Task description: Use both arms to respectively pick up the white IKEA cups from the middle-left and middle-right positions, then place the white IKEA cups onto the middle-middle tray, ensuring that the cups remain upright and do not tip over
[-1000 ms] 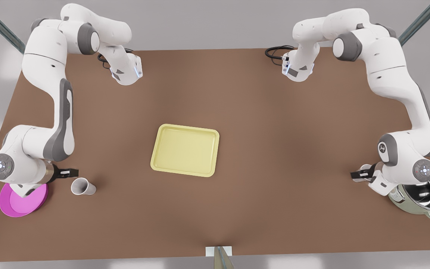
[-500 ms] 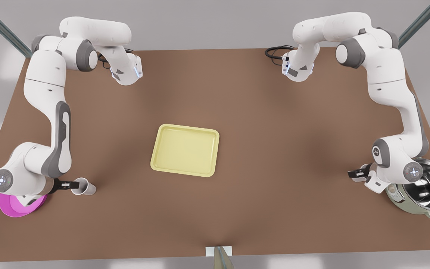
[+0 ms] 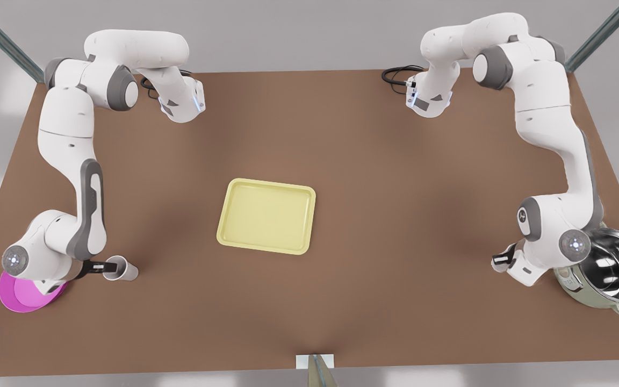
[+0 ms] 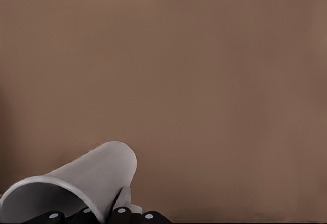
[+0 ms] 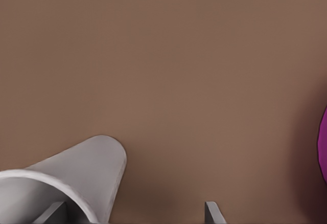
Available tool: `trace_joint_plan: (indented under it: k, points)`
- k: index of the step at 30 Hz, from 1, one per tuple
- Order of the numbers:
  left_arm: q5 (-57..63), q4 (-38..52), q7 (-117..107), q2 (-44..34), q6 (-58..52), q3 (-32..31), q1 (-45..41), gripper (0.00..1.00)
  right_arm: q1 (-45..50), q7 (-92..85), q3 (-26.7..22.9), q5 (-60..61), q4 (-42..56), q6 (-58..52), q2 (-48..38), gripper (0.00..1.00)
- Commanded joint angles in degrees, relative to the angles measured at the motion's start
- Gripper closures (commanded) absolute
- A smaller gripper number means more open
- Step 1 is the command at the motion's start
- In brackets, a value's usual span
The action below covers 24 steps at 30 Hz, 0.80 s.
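One white cup (image 3: 121, 270) stands upright at the front view's left, beside the magenta plate. My right gripper (image 3: 109, 265) is at its rim and open. In the right wrist view one finger sits inside the cup (image 5: 76, 173) and the other finger (image 5: 212, 211) stands well outside its wall. At the front view's right my left gripper (image 3: 498, 260) is low over the table. There the wrist hides most of the second cup. In the left wrist view that cup (image 4: 87, 175) has the left gripper (image 4: 102, 209) shut on its wall. The pale yellow tray (image 3: 266, 216) lies bare in the middle.
A round magenta plate (image 3: 24, 293) lies under the wrist of the arm at the front view's left, and its edge shows in the right wrist view (image 5: 324, 142). A steel-lined pot (image 3: 610, 274) stands close behind the other arm's wrist. Black cables (image 3: 395, 75) lie at the far edge.
My right arm has come down. My right gripper moved from beside the plate onto the cup's rim. My left gripper shifted toward the front view's left and nearer the front edge.
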Motion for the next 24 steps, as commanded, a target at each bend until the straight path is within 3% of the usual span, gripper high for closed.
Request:
trace_joint_plan:
  k: [1, 5, 7, 8, 12, 13, 15, 19, 24]
  points:
    - [-0.12, 0.84, -21.01, -1.66, -5.86, -1.10, -4.55, 0.79, 0.03, -3.52, 0.08, 0.21, -1.03, 4.24, -0.06, 0.00]
    - [-0.21, 1.63, -51.24, -3.07, -7.72, -1.01, -24.85, 0.79, 0.03, -3.52, 0.17, 0.30, -1.13, 4.33, 0.29, 0.00]
    - [-0.38, 3.74, -63.29, -2.11, -7.19, -5.31, -28.65, 0.79, 0.03, -4.14, 0.25, 0.21, -1.13, 4.24, 0.29, 0.35]
    - [-0.30, 6.02, -67.25, -0.35, -6.92, -8.30, -29.79, 0.79, 0.12, -4.22, 0.25, -0.32, -1.13, 4.24, 0.29, 0.43]
    - [-0.30, 11.56, -70.77, 4.48, -2.18, -11.03, -38.48, 0.79, 1.52, -4.31, 0.25, -0.58, -1.13, 4.06, 0.11, 0.51]
    - [-0.30, 14.64, -70.86, 7.03, -1.56, -10.94, -40.33, 0.79, 2.05, -5.28, 0.25, -0.58, -1.04, 4.06, 0.02, 0.56]
    - [-0.21, 16.22, -71.74, 9.14, 1.07, -10.94, -42.62, 0.79, 2.58, -5.37, 0.25, -1.29, -1.04, 3.98, -0.24, 0.76]
    - [2.69, 15.79, -71.91, 11.25, 1.07, -10.76, -45.08, 0.79, 3.72, -6.77, 0.43, -1.29, -0.51, 3.01, -2.00, 0.79]
    - [4.63, 16.14, -72.35, 13.89, 1.69, -10.76, -45.79, 0.79, 14.88, -6.51, 0.52, -0.58, -0.60, -2.88, -6.92, 0.79]
